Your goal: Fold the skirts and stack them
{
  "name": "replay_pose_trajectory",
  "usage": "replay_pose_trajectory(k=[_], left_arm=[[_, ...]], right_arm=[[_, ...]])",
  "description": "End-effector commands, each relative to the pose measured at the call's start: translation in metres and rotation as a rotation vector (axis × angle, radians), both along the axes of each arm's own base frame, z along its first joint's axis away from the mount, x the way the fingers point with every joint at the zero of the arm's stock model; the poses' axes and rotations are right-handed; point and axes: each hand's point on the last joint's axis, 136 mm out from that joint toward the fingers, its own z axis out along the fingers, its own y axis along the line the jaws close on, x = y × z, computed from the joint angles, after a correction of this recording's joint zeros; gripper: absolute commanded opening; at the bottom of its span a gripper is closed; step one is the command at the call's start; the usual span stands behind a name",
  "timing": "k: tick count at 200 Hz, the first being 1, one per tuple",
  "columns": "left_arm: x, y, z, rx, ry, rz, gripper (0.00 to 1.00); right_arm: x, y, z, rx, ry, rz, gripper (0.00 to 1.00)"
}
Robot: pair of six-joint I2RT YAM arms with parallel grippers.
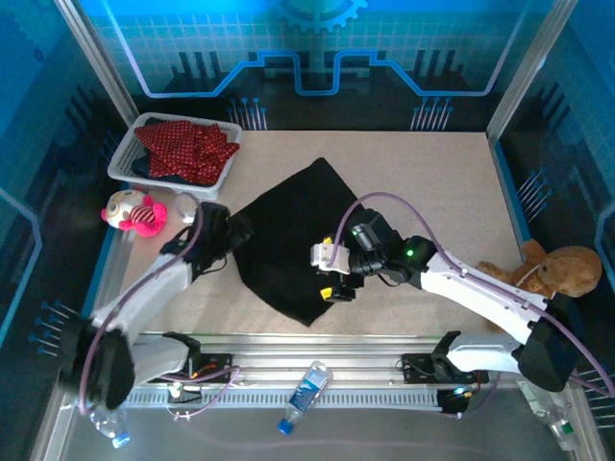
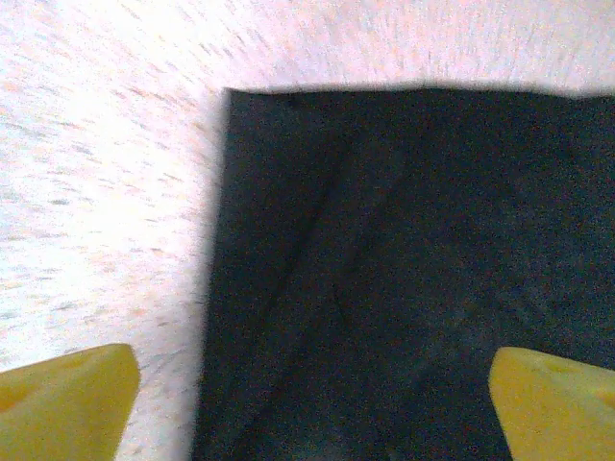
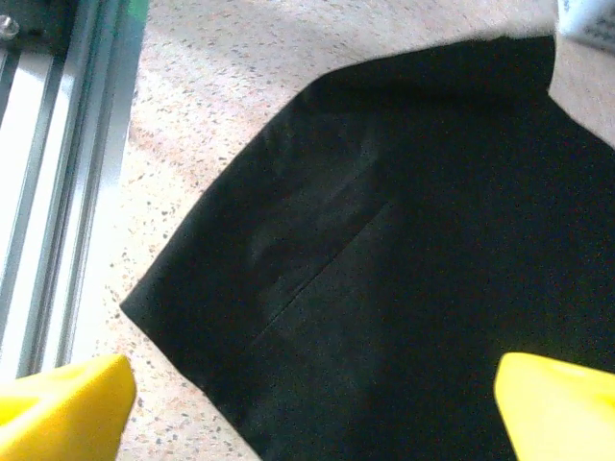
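- A booth with blue-lit patterned walls surrounds a speckled beige table point(image 1: 432, 163), which has an aluminium rail point(image 1: 317, 351) along its near edge.
- The black skirt point(image 1: 288, 230) lies flat and spread out at the middle of the table. It sits cornerwise, one corner toward the back and one toward the rail.
- The left arm point(image 1: 154, 288) reaches in from the near left to the skirt's left corner. The right arm point(image 1: 471, 283) reaches in from the near right over the skirt's near-right part.
- A white mesh basket point(image 1: 125, 158) stands at the back left corner, with the red skirt point(image 1: 187, 149) heaped in it and hanging over its right rim.
- A brown teddy point(image 1: 553, 269) sits off the table's right edge.
- A pink-and-white plush toy point(image 1: 135, 211) lies just in front of the basket.
- A water bottle point(image 1: 307, 389) lies below the rail.
- The left gripper point(image 2: 312, 384) is released, its yellow fingers point(image 2: 67, 399) spread wide. One is over bare table, the other over black cloth, and nothing is held.
- The right gripper point(image 3: 312, 394) is likewise released above the skirt's edge and grasps nothing.
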Motion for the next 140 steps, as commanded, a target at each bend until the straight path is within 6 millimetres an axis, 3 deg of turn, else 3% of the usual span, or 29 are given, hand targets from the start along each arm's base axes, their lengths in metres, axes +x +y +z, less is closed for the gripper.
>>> replay_pose_trajectory(k=[1,16,33,45,57,69,80,100,119,140], left_arm=[[-0.021,0.039,0.036,0.037,-0.105,0.207,0.99],[-0.023,0.039,0.041,0.026,-0.12,0.209,0.99],[-0.007,0.018,0.044,-0.039,-0.127,0.136,0.99],[0.01,-0.001,0.042,-0.096,-0.103,0.074,0.99],[0.028,-0.02,0.035,-0.145,-0.061,0.024,0.99],[0.045,-0.035,0.02,-0.177,0.002,-0.005,0.99],[0.057,-0.043,0.004,-0.178,0.065,-0.016,0.99],[0.072,-0.044,-0.023,-0.154,0.137,0.003,0.99],[0.073,-0.045,-0.05,-0.153,0.194,0.018,0.99],[0.055,-0.046,-0.083,-0.171,0.301,0.022,0.99]], right_arm=[[0.032,-0.009,0.03,0.184,0.06,-0.288,1.0],[0.066,-0.022,0.036,0.355,0.13,-0.512,1.0],[0.103,-0.04,0.031,0.505,0.235,-0.748,1.0],[0.129,-0.063,0.015,0.548,0.298,-1.0,1.0],[0.144,-0.078,-0.006,0.53,0.394,-1.162,1.0],[0.147,-0.087,-0.033,0.45,0.525,-1.271,1.0],[0.152,-0.087,-0.046,0.383,0.611,-1.322,1.0],[0.149,-0.081,-0.078,0.288,0.735,-1.355,1.0],[0.144,-0.076,-0.103,0.239,0.835,-1.401,1.0],[0.142,-0.069,-0.12,0.206,0.901,-1.406,1.0]])
